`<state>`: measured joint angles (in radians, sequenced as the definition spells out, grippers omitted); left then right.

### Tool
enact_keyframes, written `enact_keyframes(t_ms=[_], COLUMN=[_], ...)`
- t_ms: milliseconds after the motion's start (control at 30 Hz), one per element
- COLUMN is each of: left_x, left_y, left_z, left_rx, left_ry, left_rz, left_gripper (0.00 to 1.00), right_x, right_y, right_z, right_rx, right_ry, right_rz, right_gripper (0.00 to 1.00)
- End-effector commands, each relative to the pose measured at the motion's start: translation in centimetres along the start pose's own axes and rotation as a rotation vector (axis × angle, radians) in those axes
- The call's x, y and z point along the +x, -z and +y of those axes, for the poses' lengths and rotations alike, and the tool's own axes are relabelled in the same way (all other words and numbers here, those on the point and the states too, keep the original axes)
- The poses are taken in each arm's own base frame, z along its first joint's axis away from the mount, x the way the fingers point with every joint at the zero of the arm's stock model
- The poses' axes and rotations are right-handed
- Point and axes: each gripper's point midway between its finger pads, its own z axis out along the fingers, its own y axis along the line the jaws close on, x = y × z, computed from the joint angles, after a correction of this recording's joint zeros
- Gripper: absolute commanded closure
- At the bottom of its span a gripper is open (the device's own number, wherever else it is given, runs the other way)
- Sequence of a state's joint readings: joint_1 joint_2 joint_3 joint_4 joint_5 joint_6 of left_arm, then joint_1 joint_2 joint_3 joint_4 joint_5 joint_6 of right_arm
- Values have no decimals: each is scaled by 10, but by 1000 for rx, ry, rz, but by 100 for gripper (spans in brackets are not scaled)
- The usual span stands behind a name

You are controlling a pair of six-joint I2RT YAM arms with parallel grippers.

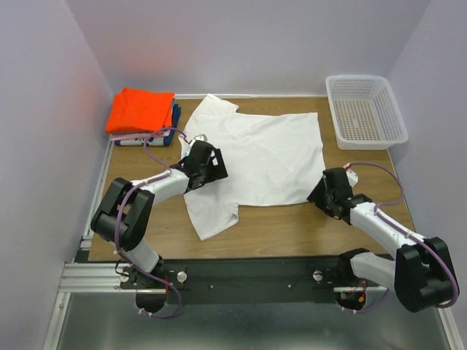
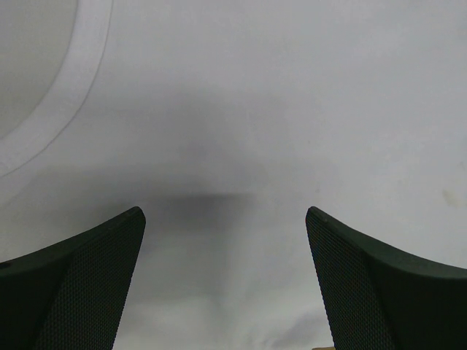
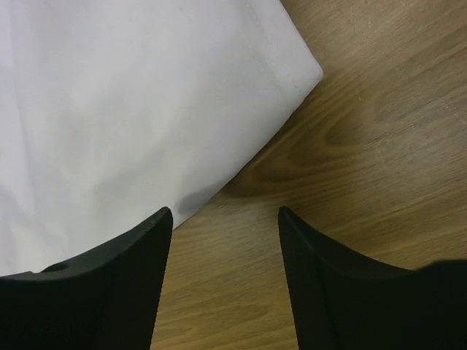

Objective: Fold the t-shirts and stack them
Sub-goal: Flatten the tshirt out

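Note:
A plain white t-shirt (image 1: 259, 157) lies spread flat on the wooden table (image 1: 292, 226), neck to the left. A folded orange t-shirt (image 1: 140, 109) sits on a dark blue one (image 1: 176, 117) at the back left. My left gripper (image 1: 208, 162) is open, low over the shirt near its collar; in the left wrist view (image 2: 225, 219) white cloth (image 2: 277, 109) fills the frame. My right gripper (image 1: 319, 191) is open at the shirt's near right hem corner; in the right wrist view (image 3: 225, 215) the jaws stand over bare wood beside the hem (image 3: 146, 109).
A white plastic mesh basket (image 1: 365, 111) stands at the back right. Purple walls close in on both sides and the back. A black rail (image 1: 241, 273) carries the arm bases along the near edge.

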<state>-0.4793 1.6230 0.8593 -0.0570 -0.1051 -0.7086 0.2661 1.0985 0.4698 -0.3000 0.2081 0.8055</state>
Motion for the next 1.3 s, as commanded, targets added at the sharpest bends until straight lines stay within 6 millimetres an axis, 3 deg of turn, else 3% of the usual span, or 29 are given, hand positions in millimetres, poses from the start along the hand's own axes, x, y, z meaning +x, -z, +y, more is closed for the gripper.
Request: enact_keyframes(t_ms=[0, 100, 200, 233, 333, 533, 767, 1000, 1200, 1267], left_x=[-20, -20, -21, -21, -22, -21, -19, -19, -18, -18], left_y=[4, 3, 3, 3, 2, -1, -7, -10, -12, -12], left_z=[-10, -8, -6, -6, -3, -3, -9, -9, -7, -6], left_rx=[24, 14, 5, 4, -11, -11, 16, 15, 9, 7], left_ry=[27, 21, 18, 18, 17, 8, -9, -17, -16, -19], left_rz=[-81, -83, -90, -91, -99, -92, -78, -77, -76, -76], left_gripper=[2, 2, 2, 2, 2, 2, 2, 2, 2, 2], right_x=[-7, -8, -7, -9, -17, -35, -49, -58, -73, -69], right_y=[-11, -19, -25, -25, -24, -15, -20, -52, -77, -83], right_z=[-5, -2, -2, -1, 11, 29, 52, 67, 86, 91], right_rx=[59, 55, 68, 69, 40, -20, -51, -6, 9, -9], right_ry=[-38, -42, -36, -33, -16, 18, 48, 82, 132, 156], right_rz=[-28, -31, -25, -28, -36, -71, -60, -29, -27, 4], right_gripper=[35, 39, 54, 66, 84, 99, 99, 99, 94, 84])
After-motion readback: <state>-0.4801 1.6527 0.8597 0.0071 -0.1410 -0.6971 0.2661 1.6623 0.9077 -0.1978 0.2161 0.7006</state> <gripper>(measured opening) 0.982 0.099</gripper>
